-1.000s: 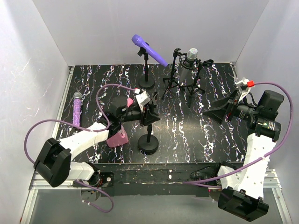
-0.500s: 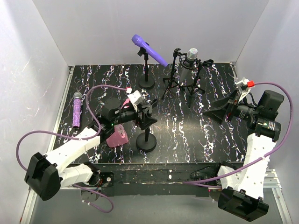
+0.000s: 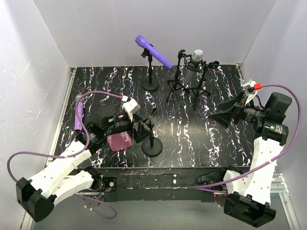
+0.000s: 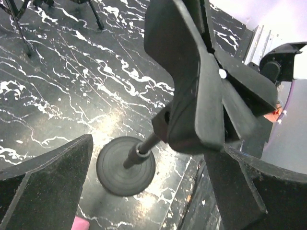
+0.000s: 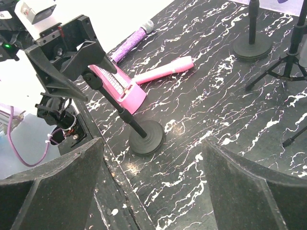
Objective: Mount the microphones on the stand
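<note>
step: two of four microphones sit on stands and two lie on the table, so I judge you're between mounts with the near stand next to load.
left hand: your left hand is spread wide and holds nothing. The clip of the near stand sits between the fingers. It's clear of the lower-left finger in the wrist view. Can't tell if it touches the lower-right one.
near stand: upright at lower centre of the top view, clip empty.
pink block: the wedge sits just left of that stand's base. It's not a microphone, so leave it.
pink microphone: lies flat on the table just behind the wedge. It's your nearest candidate.
glittery purple microphone: lies flat at the left edge of the table, well apart from any stand.
right hand: your right hand is spread and empty, hanging over the right side of the table.
far stands: purple microphone is clipped at upper centre, with the silver-grey microphone on the tripod beside it.
next move: back the left hand off the clip without tipping the stand. Grasp the pink microphone mid-body, then line the body up with the clip.
</note>
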